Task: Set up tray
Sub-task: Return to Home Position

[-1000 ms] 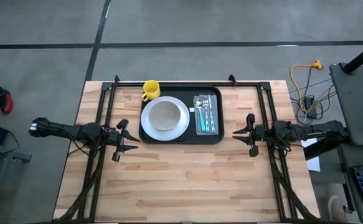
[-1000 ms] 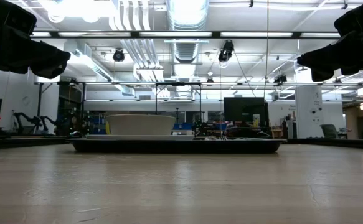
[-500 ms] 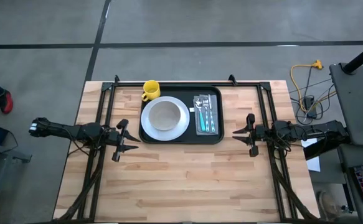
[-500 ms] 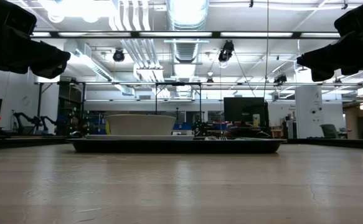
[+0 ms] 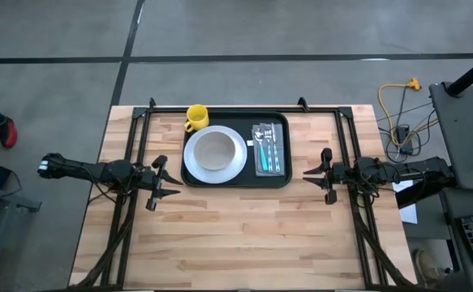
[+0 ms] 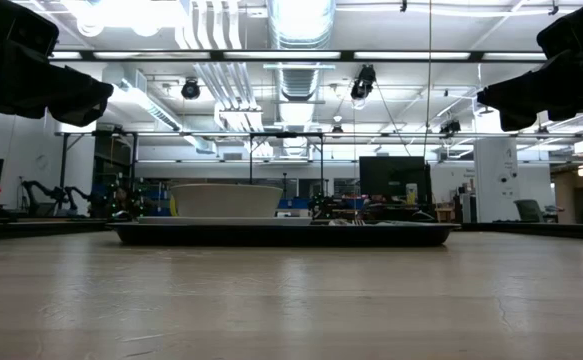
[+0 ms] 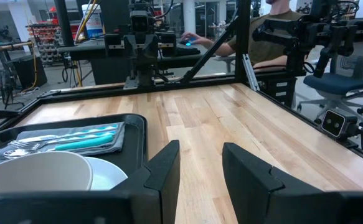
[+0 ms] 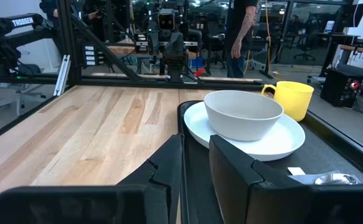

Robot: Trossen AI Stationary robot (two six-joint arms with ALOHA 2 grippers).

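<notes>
The black tray (image 5: 283, 180) lies at the table's far middle. On it rests a white plate (image 5: 238, 166) with a white bowl (image 5: 214, 150) on top. A grey napkin with cutlery (image 5: 268, 150) lies on the tray's right half. A yellow mug (image 5: 196, 118) stands at the tray's far left corner. My left gripper (image 5: 174, 185) hovers level just left of the tray, its fingers open (image 7: 201, 149) with nothing between them. My right gripper (image 5: 307, 173) hovers level just right of the tray. Its fingers are open by a narrow gap (image 8: 195, 142) and hold nothing.
Black frame rails (image 5: 220, 107) run along the table's far edge and down both sides behind the arms. The wooden tabletop (image 5: 244, 235) stretches from the tray to the near edge. People and office chairs show beyond the table in both wrist views.
</notes>
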